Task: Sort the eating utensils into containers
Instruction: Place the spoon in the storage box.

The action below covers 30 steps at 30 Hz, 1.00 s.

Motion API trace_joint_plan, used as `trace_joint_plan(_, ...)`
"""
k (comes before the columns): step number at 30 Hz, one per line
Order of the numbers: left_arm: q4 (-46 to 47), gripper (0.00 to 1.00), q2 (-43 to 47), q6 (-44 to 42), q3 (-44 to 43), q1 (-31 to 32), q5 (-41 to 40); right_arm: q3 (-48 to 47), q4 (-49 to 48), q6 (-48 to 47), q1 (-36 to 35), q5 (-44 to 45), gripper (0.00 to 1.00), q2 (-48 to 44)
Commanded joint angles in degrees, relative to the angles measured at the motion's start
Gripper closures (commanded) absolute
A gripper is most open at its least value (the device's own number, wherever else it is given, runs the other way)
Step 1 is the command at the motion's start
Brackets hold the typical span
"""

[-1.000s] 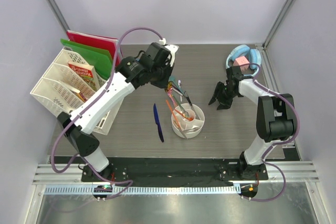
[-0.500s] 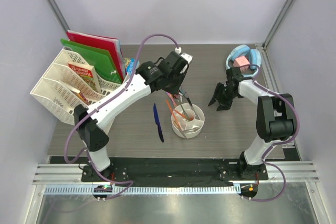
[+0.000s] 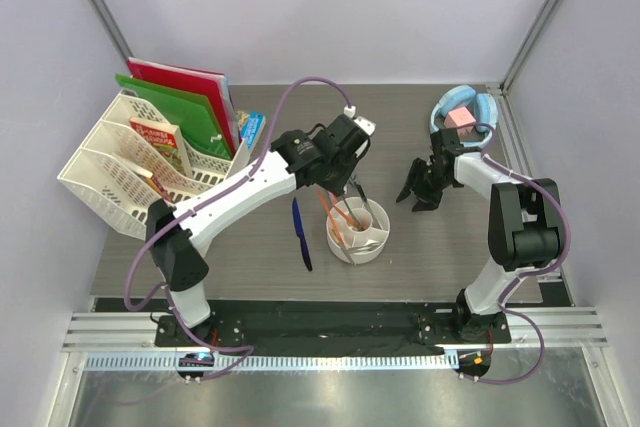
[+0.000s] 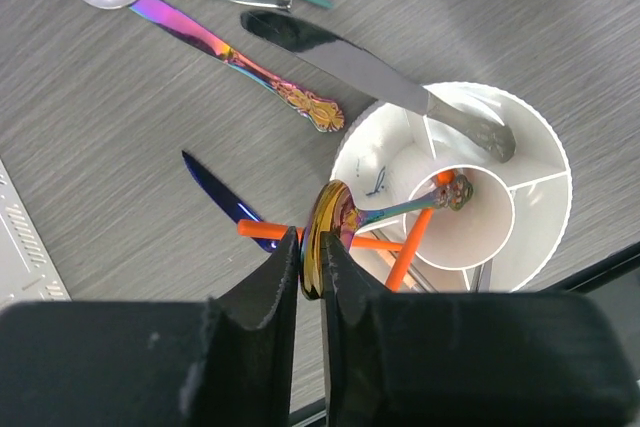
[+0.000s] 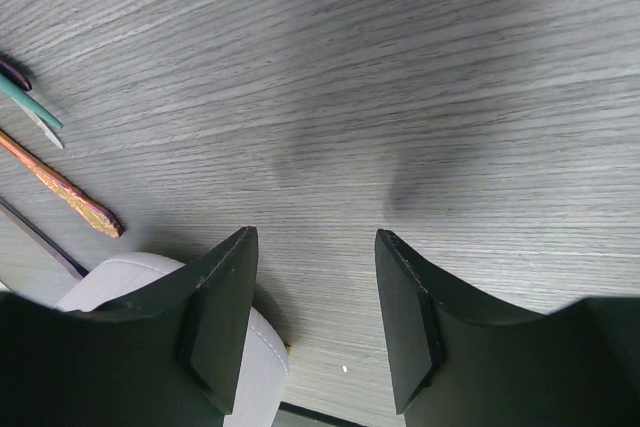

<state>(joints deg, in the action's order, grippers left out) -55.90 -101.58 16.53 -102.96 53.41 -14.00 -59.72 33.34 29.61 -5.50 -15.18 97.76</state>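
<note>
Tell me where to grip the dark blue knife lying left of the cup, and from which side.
Grip the dark blue knife near its middle, straight down from above, jaws across its narrow width. It lies flat on the table, running roughly near to far, clear of the white cup, so both long edges are free.

1. The left gripper (image 4: pixel 312 265) has a finger on either side of the iridescent spoon (image 4: pixel 335 222) bowl; whether they press it is unclear.
2. The spoon's handle reaches into the white cup (image 4: pixel 530 142), centre compartment.
3. A silver knife (image 4: pixel 350 59) leans on the cup's rim.
</note>
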Motion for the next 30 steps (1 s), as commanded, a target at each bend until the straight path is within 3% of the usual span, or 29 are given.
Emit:
trace_joint_plan(1,2.72,0.85,0.95,1.04,0.83,1.08,-1.12,0.75,-0.82,-0.69,0.05,-0.64,0.44,-1.34)
trace_joint_plan(5,1.94,0.80,1.38,1.05,0.39,1.70,-1.56,1.10,-0.91,-0.69,-0.04,-0.38,0.44,-1.69)
trace_joint_plan(8,1.85,0.70,2.26,0.69,0.48,1.88,-1.56,1.28,-0.91,-0.51,-0.04,-0.55,0.44,-1.43)
trace_joint_plan(17,2.63,0.62,4.98,0.34,2.67,1.88,-0.68,1.36,-1.09,-0.34,0.05,-0.64,0.44,-1.08)
trace_joint_plan(23,8.69,0.49,10.17,-0.98,5.40,1.88,-3.31,1.80,-1.26,-0.25,-0.04,-0.55,0.44,-0.73)
trace_joint_plan(30,12.83,0.46,14.65,2.53,6.97,-2.94,-7.54,1.28,-1.26,-0.16,-0.04,-0.73,0.44,-0.46)
